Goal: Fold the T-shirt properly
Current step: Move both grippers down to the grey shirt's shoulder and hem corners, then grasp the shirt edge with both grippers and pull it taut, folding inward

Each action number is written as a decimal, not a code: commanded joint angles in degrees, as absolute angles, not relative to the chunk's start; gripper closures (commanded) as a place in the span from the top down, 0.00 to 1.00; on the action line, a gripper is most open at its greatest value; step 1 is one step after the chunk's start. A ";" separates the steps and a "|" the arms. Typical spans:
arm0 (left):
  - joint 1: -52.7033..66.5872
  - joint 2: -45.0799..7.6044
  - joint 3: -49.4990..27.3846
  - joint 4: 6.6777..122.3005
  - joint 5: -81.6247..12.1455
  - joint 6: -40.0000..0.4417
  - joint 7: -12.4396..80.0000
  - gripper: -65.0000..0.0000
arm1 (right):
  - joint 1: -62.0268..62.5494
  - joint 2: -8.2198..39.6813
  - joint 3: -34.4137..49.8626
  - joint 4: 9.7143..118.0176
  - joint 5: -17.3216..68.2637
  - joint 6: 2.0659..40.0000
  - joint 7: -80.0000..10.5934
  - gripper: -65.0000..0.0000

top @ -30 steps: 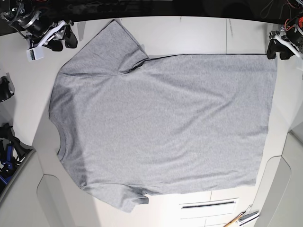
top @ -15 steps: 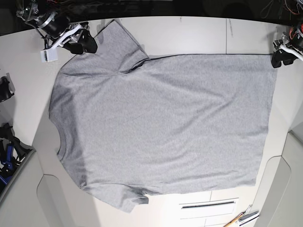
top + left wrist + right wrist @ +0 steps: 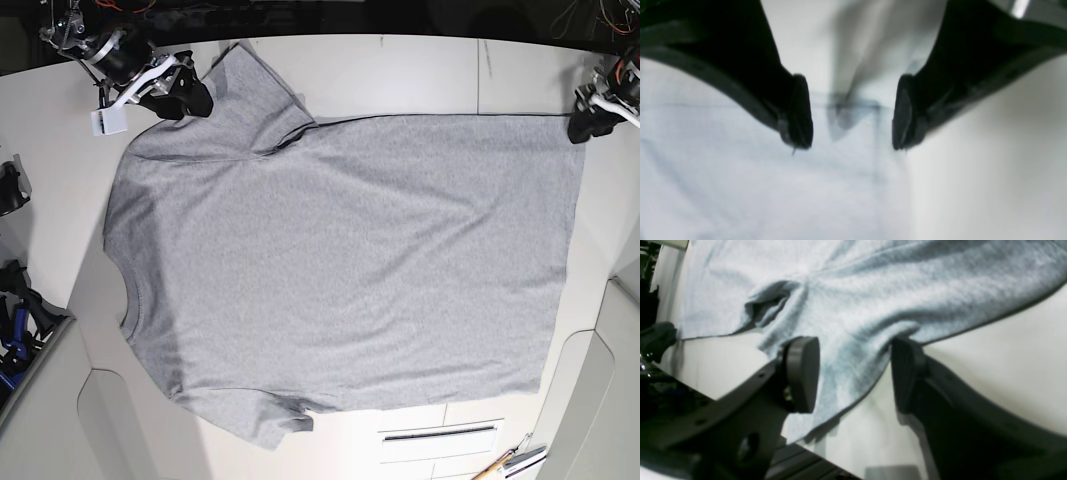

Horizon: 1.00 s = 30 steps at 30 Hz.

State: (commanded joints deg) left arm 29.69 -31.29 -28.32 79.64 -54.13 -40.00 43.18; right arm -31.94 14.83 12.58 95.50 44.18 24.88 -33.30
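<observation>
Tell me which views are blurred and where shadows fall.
Left wrist: shirt badly blurred, dim shadow between the dark fingers. Right wrist: fabric weave crisp, nearer tool parts soft, shadows along the cloth's lower edge. Base: mostly sharp, evenly lit.

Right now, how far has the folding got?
Early on: the T-shirt lies spread on the table, so no finished fold shows. In hand: the left hand is open around its hem corner, and the right hand is open around the sleeve's base. Left: apparently closing both, then the folding itself.
</observation>
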 joint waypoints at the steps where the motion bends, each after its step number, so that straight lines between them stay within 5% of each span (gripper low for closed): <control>1: 29.67 -31.29 -27.24 79.64 -53.25 -40.00 43.16 0.63 | -31.94 14.72 12.56 95.50 44.12 24.86 -33.30 0.53; 8: 29.50 -31.31 -24.99 79.66 -51.07 -38.61 42.81 0.61 | -31.92 14.11 11.70 95.50 43.94 24.88 -33.47 0.51; 12: 29.50 -31.33 -24.99 79.66 -50.94 -39.81 42.63 0.29 | -31.92 14.09 11.66 95.53 43.90 25.50 -33.47 0.25; 16: 29.50 -31.33 -24.99 79.66 -50.98 -40.00 42.57 0.00 | -31.73 14.11 11.66 95.59 43.97 31.53 -33.21 0.00; 30: 29.56 -32.58 -31.94 84.99 -51.46 -40.00 44.60 0.00 | -31.31 14.13 17.37 105.38 49.01 32.88 -42.83 0.00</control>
